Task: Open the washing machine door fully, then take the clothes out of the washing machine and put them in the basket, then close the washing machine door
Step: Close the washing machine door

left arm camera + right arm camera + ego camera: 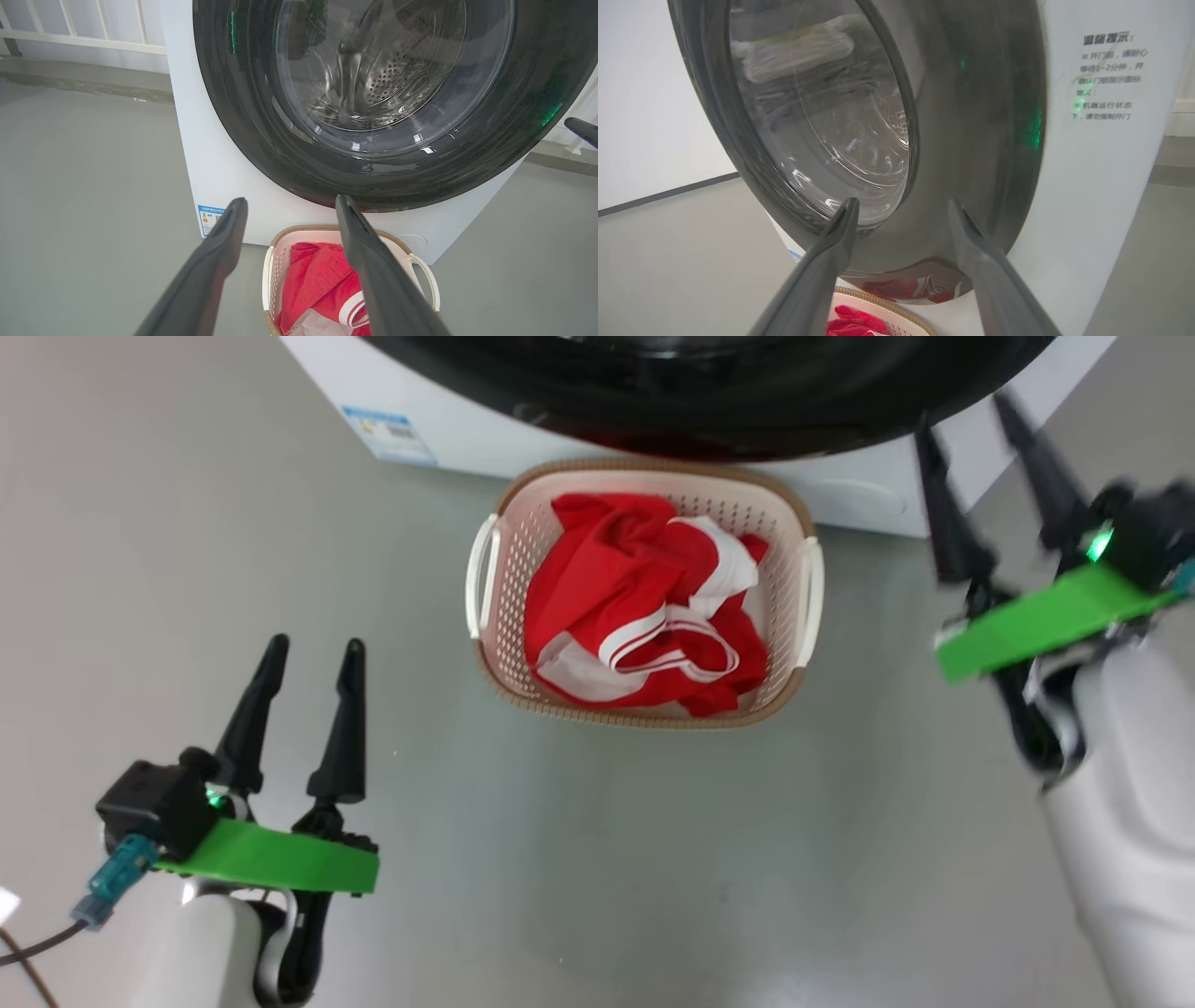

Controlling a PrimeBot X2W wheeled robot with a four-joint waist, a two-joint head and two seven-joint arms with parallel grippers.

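Far left: left gripper point(316, 642) high over the grey floor point(140, 569), fingers spread, nothing between them. Centre: basket point(509, 551) on the floor just in front of the washing machine point(485, 439), heaped with the red-and-white clothes point(635, 588). Above it, washing machine door point(709, 392) flush against the white front. Far right — right gripper point(963, 415), fingers apart, gripping nothing, tips near the door's black rim.

Washing machine door point(373, 84) hangs close over basket point(509, 607)
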